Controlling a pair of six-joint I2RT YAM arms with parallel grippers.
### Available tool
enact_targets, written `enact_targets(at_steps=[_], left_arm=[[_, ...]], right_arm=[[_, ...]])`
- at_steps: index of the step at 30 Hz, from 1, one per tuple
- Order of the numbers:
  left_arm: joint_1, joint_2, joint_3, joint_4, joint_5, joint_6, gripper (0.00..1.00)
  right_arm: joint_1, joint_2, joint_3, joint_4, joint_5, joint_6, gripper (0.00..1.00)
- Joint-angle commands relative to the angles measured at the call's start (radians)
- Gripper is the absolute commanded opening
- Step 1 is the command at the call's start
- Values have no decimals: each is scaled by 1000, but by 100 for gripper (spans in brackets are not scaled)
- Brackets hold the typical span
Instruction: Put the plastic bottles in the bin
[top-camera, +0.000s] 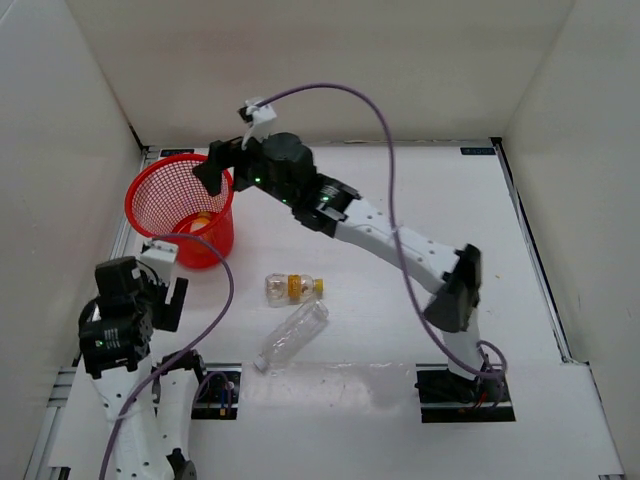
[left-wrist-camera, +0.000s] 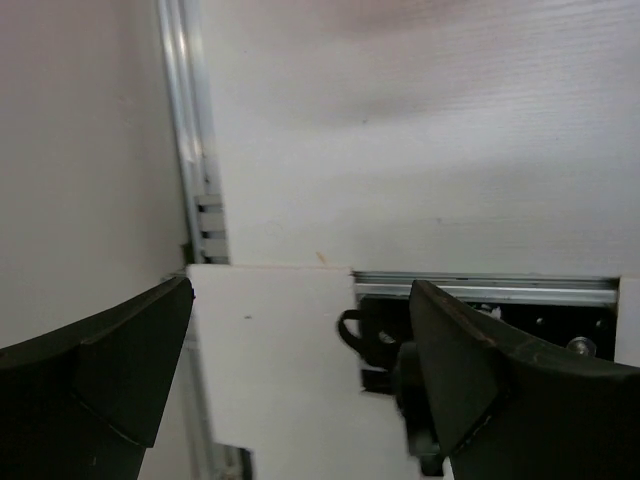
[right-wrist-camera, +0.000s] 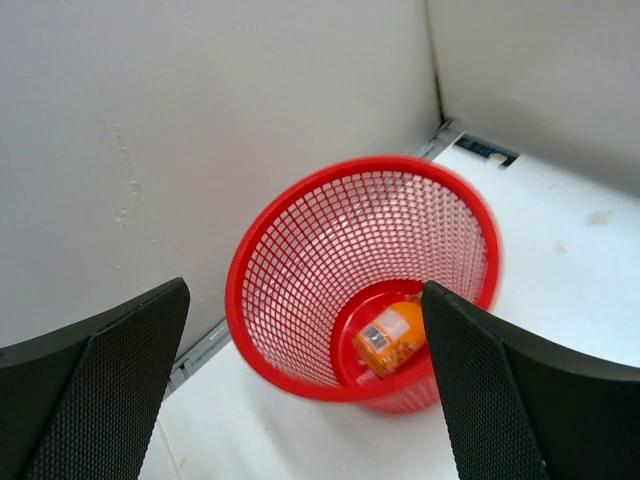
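The red mesh bin (top-camera: 152, 187) stands at the far left of the table; it also shows in the right wrist view (right-wrist-camera: 300, 300). The orange bottle (right-wrist-camera: 390, 338) lies on its side on the bin's base, faintly seen from above (top-camera: 201, 222). My right gripper (top-camera: 212, 172) is open and empty, over the bin's right rim (right-wrist-camera: 305, 330). The short clear bottle with yellow label and cap (top-camera: 292, 288) lies mid-table. The longer crinkled clear bottle (top-camera: 291, 336) lies just in front of it. My left gripper (top-camera: 168, 285) is open and empty, pulled back near the left front (left-wrist-camera: 300, 330).
White walls enclose the table on the left, back and right. A metal rail (left-wrist-camera: 185, 130) runs along the left edge. A purple cable (top-camera: 380, 120) arcs above the right arm. Black base mounts (top-camera: 465, 392) sit at the near edge.
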Motion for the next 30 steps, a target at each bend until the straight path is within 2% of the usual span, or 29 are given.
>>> enact_targets(at_steps=[1, 2, 3, 4, 8, 10, 12, 15, 18, 21, 22, 24, 25, 26, 30], left_arm=[[-4, 137, 232, -31, 69, 174, 100], [-4, 181, 298, -42, 104, 195, 100], [-4, 227, 440, -51, 122, 227, 100], [-4, 327, 513, -71, 142, 238, 100], [-4, 560, 840, -80, 265, 226, 100], [-4, 637, 952, -81, 413, 226, 100], [-4, 668, 984, -81, 560, 226, 100], [-4, 734, 1018, -81, 609, 226, 100], [-4, 820, 1075, -81, 567, 217, 100], [-4, 945, 1227, -58, 456, 179, 100], [-22, 981, 1279, -58, 363, 170, 100], [-156, 1057, 1356, -39, 218, 169, 100], [-219, 1068, 1356, -22, 87, 169, 100], [-338, 1068, 1329, -1, 37, 169, 100], [-603, 1047, 1128, 85, -26, 160, 100]], right_arm=[[-18, -274, -118, 56, 46, -136, 100], [-29, -318, -167, 26, 46, -146, 100], [-44, -358, -260, 4, 33, -146, 100], [-84, -434, -305, -22, 15, -135, 100], [-196, -612, -539, -149, -31, -65, 100], [-257, -720, -697, -160, -31, -42, 100], [-305, -815, -794, -174, -31, -29, 100], [-360, -904, -932, -234, -19, 4, 100], [-412, -945, -1023, -272, -19, 55, 100], [-434, -959, -1049, -300, -31, 78, 100], [-434, -959, -1049, -310, -40, 89, 100], [-443, -946, -1049, -310, -40, 98, 100], [-443, -930, -1040, -310, -40, 98, 100], [-443, -912, -1028, -319, -40, 107, 100], [-443, -861, -976, -359, -50, 107, 100]])
